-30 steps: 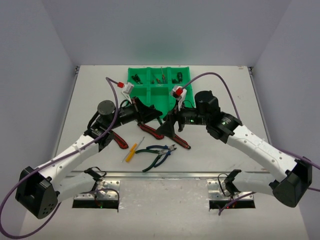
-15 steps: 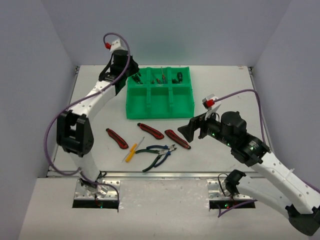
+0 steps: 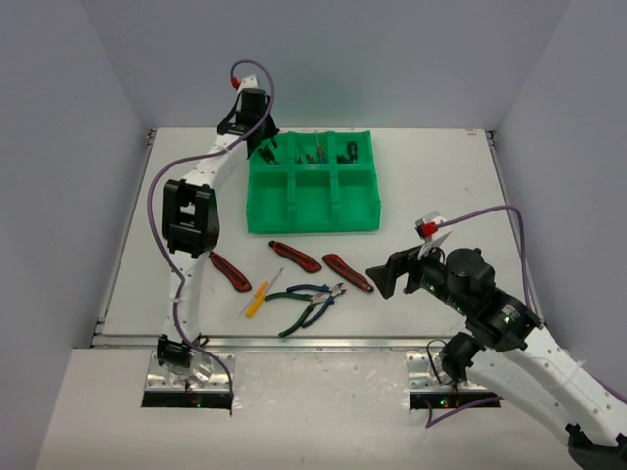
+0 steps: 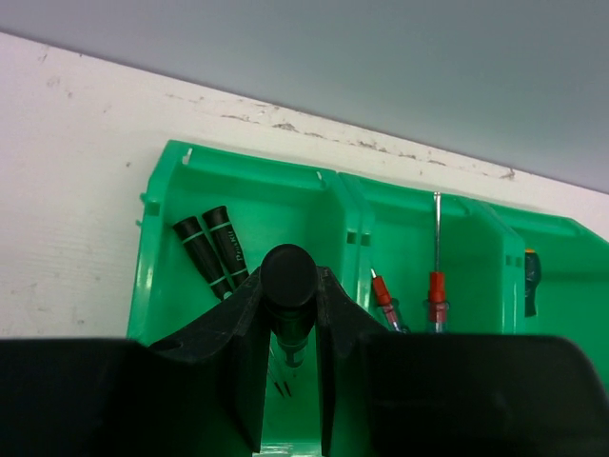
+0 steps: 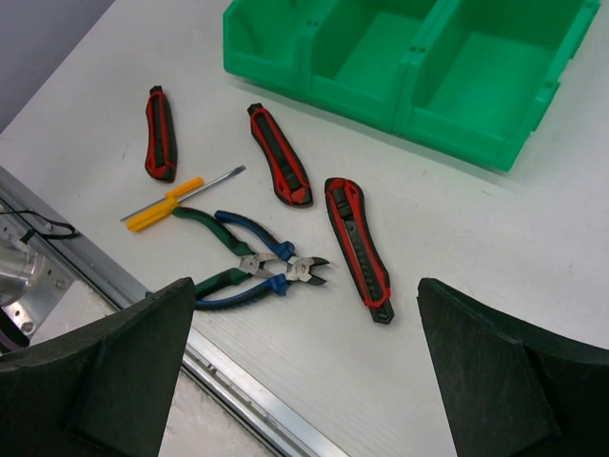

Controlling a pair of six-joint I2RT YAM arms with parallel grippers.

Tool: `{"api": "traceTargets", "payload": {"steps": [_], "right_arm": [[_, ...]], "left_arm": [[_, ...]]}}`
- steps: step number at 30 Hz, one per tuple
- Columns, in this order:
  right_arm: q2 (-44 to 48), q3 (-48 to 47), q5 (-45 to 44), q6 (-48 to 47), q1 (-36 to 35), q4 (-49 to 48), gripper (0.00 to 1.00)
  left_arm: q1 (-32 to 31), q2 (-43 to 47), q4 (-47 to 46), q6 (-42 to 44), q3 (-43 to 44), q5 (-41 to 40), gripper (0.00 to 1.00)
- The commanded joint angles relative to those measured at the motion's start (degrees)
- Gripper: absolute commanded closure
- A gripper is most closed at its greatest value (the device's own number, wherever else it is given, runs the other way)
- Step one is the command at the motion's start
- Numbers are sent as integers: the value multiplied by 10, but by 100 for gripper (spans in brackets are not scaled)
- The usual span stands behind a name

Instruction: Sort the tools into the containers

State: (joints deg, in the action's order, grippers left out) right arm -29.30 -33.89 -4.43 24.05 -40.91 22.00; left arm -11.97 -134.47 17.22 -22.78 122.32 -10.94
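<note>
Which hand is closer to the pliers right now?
Right. The right hand, open, hovers just right of the pliers; the left hand is far off over the tray's back-left bin, gripping a screwdriver.

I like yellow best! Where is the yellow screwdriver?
In the top view, the yellow screwdriver lies on the table near its front edge, left of centre, between the leftmost red knife and the pliers.
</note>
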Motion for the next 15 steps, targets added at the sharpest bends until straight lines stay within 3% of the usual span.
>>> {"api": "traceTargets", "payload": {"steps": [1,4,5,15], "right_arm": [[-11,-2,0,5,1,-12,1],[-16,-1,-1,5,1,-12,1],[-16,0,-1,7,1,-12,1],[-25,-6,-3,13,1,-8,1]], "left_arm": [[5,-10,-25,-11,38,61,100],[6,-14,-24,-27,28,83,100],[6,-13,-22,-31,24,82,96],[5,32,37,-39,45,72,28]]}}
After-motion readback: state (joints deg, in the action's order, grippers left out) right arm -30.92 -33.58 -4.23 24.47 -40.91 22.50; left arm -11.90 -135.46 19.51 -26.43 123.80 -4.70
